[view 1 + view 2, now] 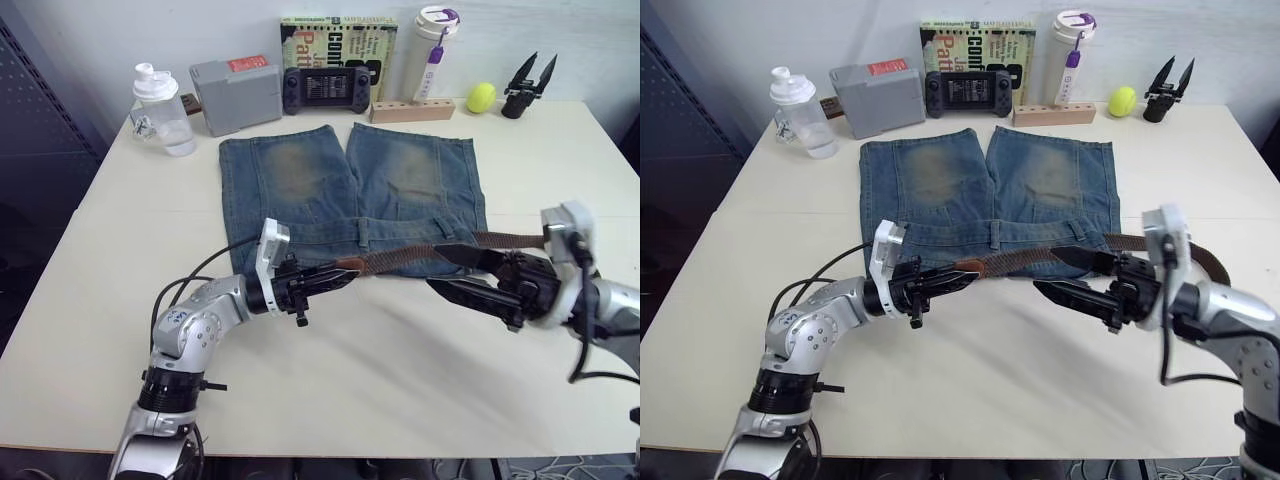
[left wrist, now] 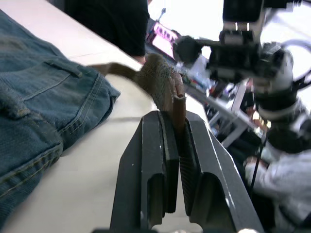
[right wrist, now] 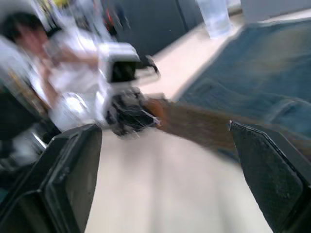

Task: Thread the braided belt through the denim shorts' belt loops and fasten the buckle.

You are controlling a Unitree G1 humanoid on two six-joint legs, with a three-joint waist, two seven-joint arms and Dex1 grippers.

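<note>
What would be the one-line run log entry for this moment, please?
left tool: shut on braided belt tip | right tool: open, beside belt | denim shorts: flat on table | buckle: not fastened

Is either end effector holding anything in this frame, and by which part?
The left end effector grips the dark brown woven braided belt by its smooth lighter brown leather tip. The right end effector is open, holding nothing.

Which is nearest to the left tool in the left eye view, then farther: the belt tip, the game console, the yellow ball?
1. Belt tip, held in the left tool.
2. Game console, at the table's far edge, middle.
3. Yellow ball, far right corner.
</note>
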